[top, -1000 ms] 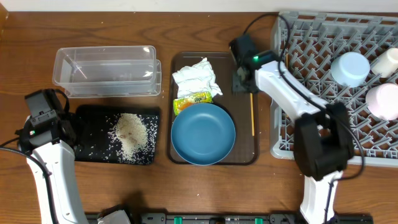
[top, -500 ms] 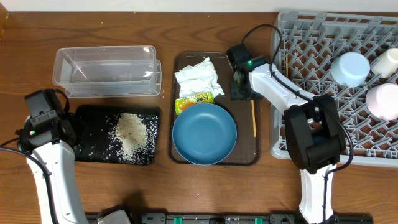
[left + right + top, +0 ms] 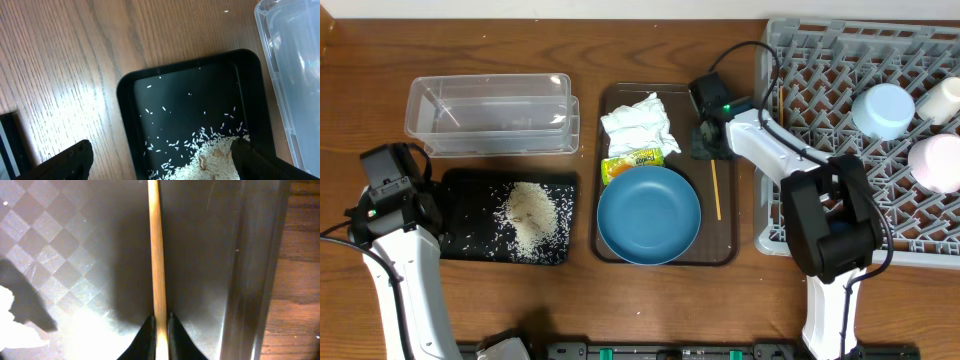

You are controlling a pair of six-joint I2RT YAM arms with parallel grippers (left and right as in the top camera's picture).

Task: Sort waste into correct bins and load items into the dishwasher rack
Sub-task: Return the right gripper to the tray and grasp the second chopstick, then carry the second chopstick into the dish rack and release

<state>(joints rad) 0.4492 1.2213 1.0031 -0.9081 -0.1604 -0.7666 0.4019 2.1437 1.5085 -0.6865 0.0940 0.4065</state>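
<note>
My right gripper is shut on the far end of the thin wooden chopsticks, which run along the brown tray floor away from the jaws. From overhead the chopsticks lie right of the dark-blue plate. A crumpled napkin and a yellow-green wrapper sit behind the plate. My left gripper hangs open over the black tray, where the rice lies. The clear tub stands behind it.
The grey rack fills the right side and holds a light-blue bowl, a pale pink bowl and a white cup. The brown tray's raised rim runs close to the right of the chopsticks.
My right gripper has shut on the chopsticks' far end. The chopsticks have shifted slightly left, away from the tray's right rim. The left arm has stayed still.
</note>
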